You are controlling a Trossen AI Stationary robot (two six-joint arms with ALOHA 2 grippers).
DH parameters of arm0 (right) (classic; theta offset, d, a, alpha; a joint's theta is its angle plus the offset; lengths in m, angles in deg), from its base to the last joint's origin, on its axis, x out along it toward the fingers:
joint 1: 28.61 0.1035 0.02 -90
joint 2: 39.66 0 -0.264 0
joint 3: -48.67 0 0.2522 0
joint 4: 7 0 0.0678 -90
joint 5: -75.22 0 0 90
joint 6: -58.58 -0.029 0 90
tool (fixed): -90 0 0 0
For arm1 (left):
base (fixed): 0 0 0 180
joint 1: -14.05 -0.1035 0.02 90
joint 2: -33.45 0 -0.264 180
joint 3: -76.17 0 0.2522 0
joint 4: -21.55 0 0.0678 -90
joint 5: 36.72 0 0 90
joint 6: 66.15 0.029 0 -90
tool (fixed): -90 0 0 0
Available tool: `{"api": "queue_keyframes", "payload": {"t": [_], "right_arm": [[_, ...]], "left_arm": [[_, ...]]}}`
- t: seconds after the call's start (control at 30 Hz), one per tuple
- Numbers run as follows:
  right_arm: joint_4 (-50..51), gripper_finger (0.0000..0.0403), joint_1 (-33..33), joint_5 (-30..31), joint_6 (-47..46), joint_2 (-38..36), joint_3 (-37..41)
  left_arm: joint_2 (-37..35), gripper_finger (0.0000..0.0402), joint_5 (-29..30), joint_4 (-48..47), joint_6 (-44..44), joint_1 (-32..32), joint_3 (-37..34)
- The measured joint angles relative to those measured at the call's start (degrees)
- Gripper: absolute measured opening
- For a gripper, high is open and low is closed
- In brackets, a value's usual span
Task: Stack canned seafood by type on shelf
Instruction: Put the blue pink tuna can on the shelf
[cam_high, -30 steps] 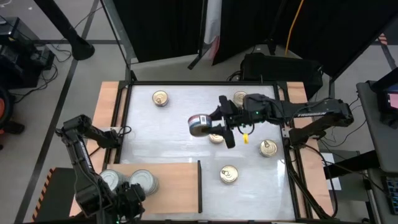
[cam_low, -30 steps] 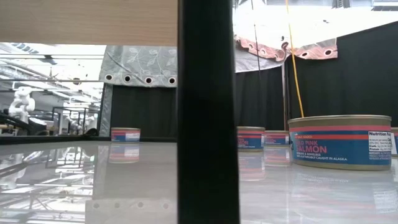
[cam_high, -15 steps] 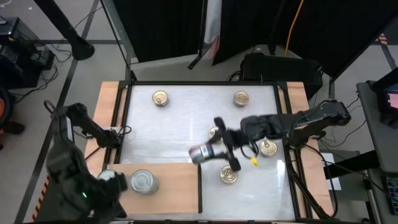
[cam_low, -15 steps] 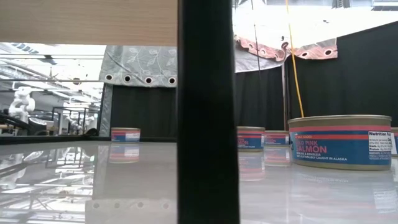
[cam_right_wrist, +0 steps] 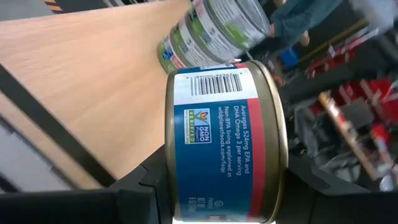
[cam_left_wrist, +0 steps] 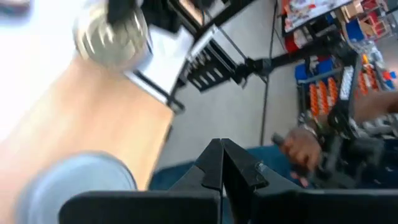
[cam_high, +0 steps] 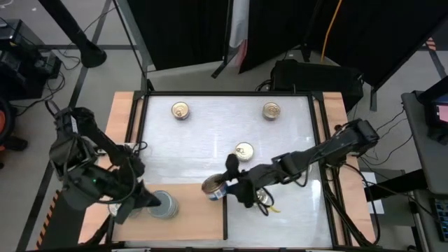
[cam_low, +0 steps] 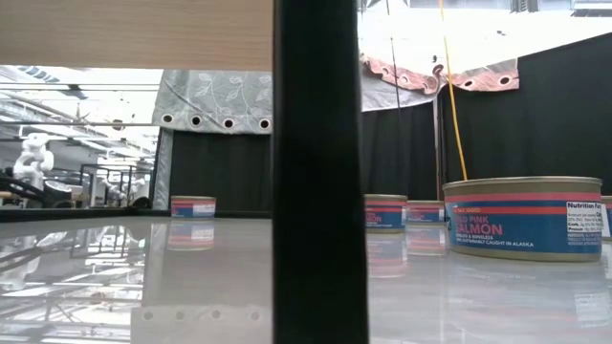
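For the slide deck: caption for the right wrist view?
Right hand grips a round blue-and-red-labelled tin above the light-brown wooden board, near green-labelled tins.

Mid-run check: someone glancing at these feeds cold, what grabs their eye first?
The right gripper carries a blue-labelled salmon tin on its side over the right end of the wooden shelf. The left gripper, shut and empty, sits by the silver-lidded tins at the shelf's left end. Five gold-lidded tins lie scattered on the white tabletop.
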Motion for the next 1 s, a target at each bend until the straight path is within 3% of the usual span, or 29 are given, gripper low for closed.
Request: {"api": "queue_keyframes", "payload": {"t": [0.23,0.5,1.0], "right_arm": [[-6.68,0.0178,1.59,-2.94,1.22,4.93,-1.71],[-1.69,0.018,2.98,-9.94,0.93,10.42,-8.18],[1.6,0.0215,1.59,-12.29,-4.89,11.27,-8.87]], "left_arm": [[0.0,0.0006,0.2,0.0,6.0,-4.52,-0.01],[0.0,0.0006,0.2,0.03,11.36,-8.35,-0.01],[0.0,0.0006,0.35,0.12,16.52,-13.23,-0.01]]}}
